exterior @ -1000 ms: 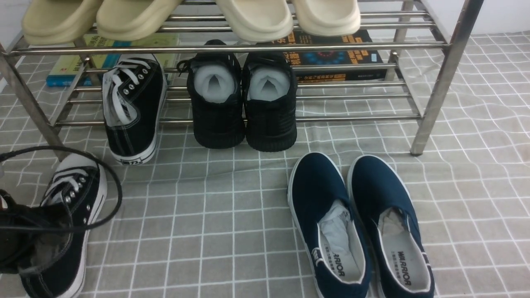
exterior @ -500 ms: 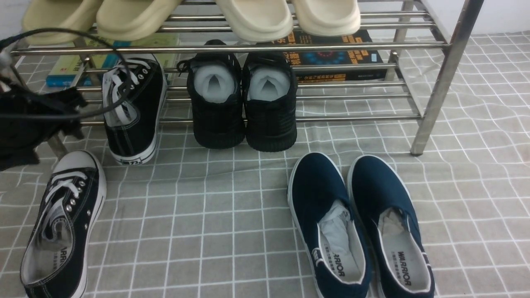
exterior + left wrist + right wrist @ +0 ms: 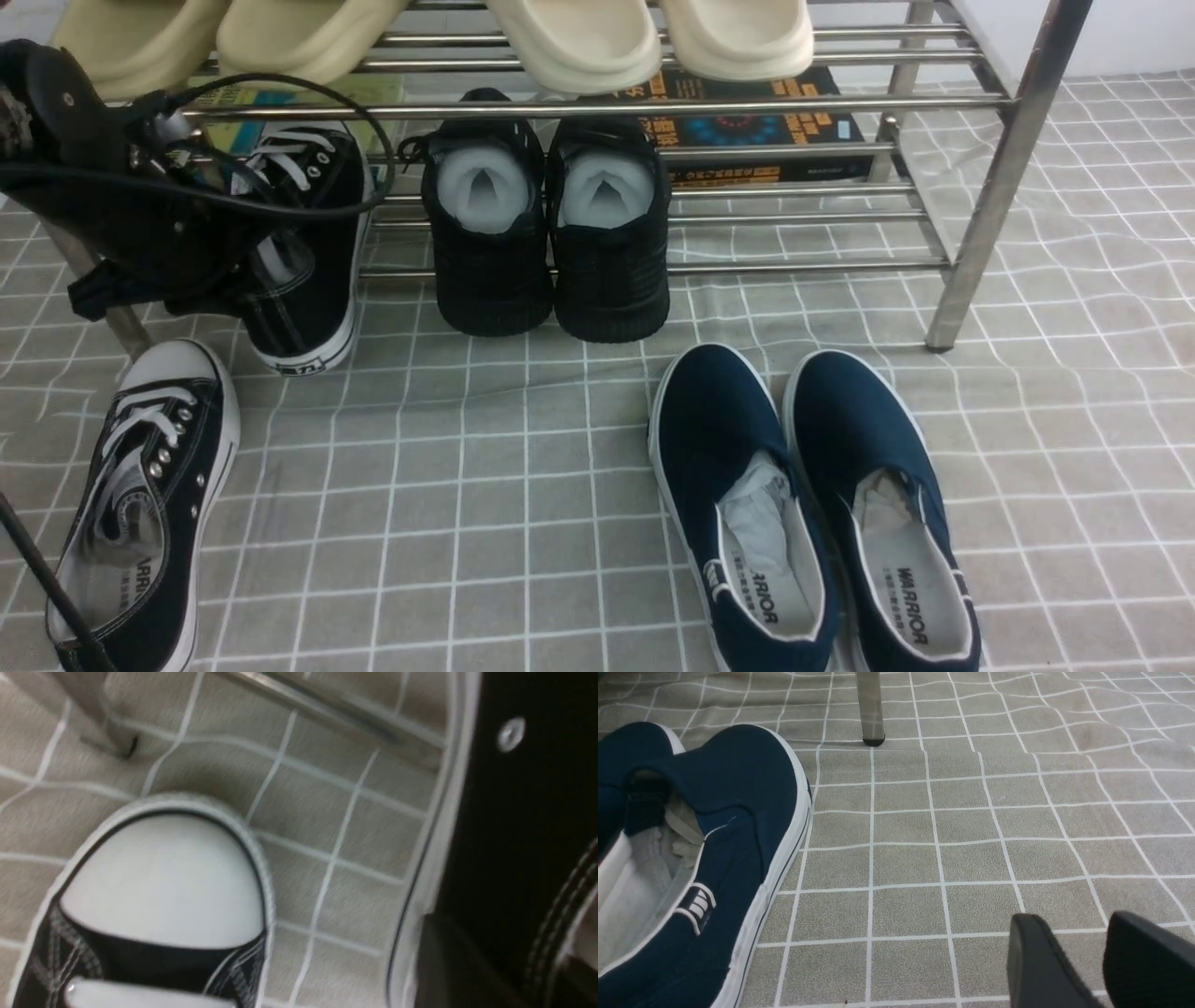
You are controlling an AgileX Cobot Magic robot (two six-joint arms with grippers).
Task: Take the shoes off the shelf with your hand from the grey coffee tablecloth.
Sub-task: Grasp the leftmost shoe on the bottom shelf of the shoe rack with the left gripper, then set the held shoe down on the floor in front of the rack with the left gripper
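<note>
Quickly, by view. Front: bulky black left hand (image 3: 187, 252) with looping cable, low over one black canvas sneaker (image 3: 313, 280) on the bottom tier of the shelf (image 3: 990, 177) (shiny round steel bars, slanted legs). Cannot tell whether clamped or released: only one dark finger (image 3: 444, 970) clear in the left wrist view, just beside that sneaker's white rubber sole edge. Heel end jutting past the front bar, toward the camera. Underneath everything: grey coffee tablecloth (image 3: 523, 467) (woven look, thin white grid, slightly wrinkled). Off the shelf already: other sneaker (image 3: 140, 504), flat on the cloth at front left, smooth rounded white toe cap toward the shelf leg, white laces, metal eyelets. On the same bottom tier, just beside: black knit sneakers (image 3: 546, 233) with pale stuffing inside. On the top tier: beige moulded slides (image 3: 579, 37). Behind the bars: books (image 3: 747, 121). On the cloth at front right: navy slip-ons (image 3: 812, 504), white-edged. Right hand (image 3: 1099, 961) seen only in its wrist view, matte black fingers parted, gripping nothing, low over bare cloth.
</note>
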